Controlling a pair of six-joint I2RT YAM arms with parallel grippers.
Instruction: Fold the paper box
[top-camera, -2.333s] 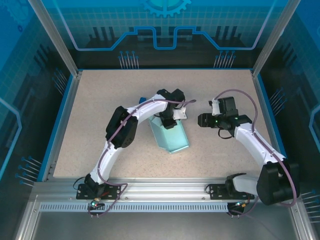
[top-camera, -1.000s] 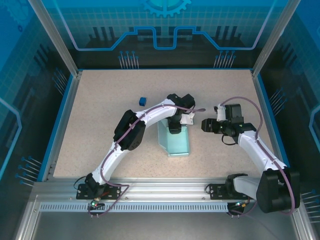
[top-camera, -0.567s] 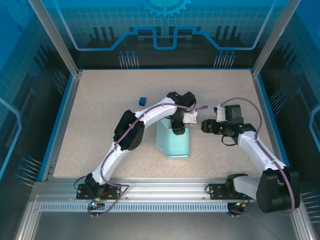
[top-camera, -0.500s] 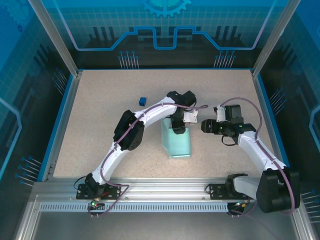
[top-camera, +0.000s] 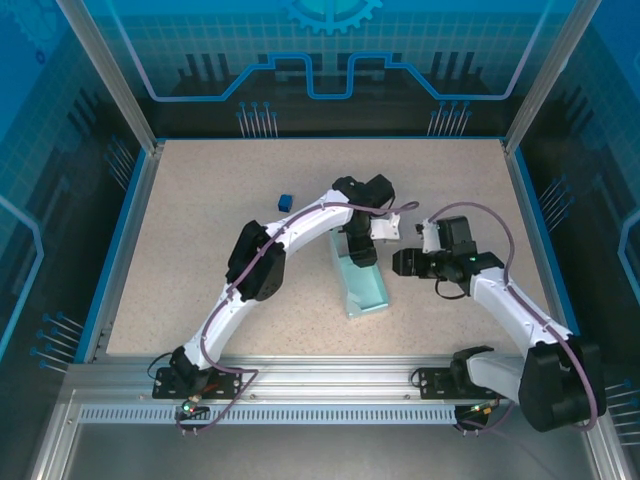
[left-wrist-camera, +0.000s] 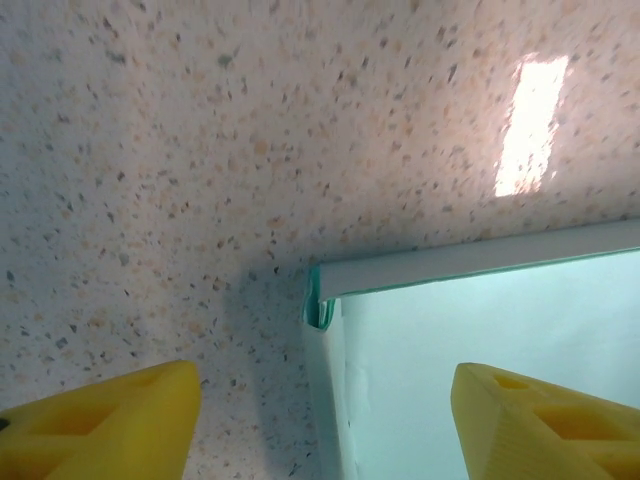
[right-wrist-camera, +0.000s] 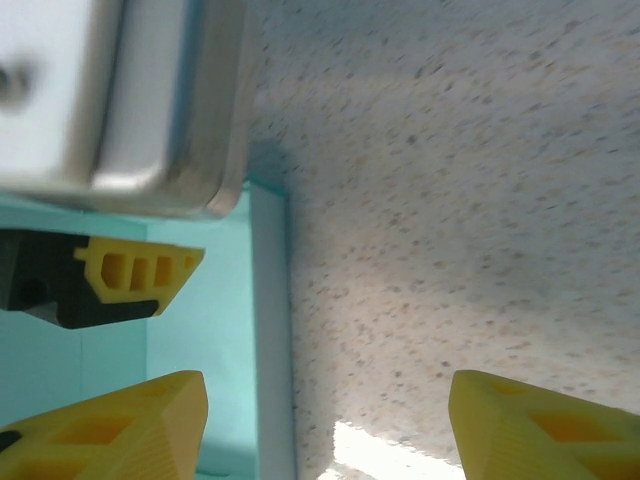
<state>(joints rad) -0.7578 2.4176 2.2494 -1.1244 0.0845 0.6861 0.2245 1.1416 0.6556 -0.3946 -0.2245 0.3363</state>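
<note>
Paper box (top-camera: 364, 287) lies mid-table in your overhead view, long axis near-to-far. The left gripper (top-camera: 361, 256) is at its far end, the right gripper (top-camera: 398, 263) just right of it. Left wrist: jaws wide, straddling a box corner, holding nothing. Right wrist: jaws wide, empty, box to their left.

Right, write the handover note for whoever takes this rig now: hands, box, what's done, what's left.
Left hand: open, low over the far end of the paper box, straddling one corner, gripping nothing.
Right hand: open and empty, at the box's right edge.
Box: mid-way across the table, under the left hand. A small blue cube sits apart, to the far left.
Done: one long edge looks creased upward.
Left: the remaining folds. The box does not look closed.
</note>
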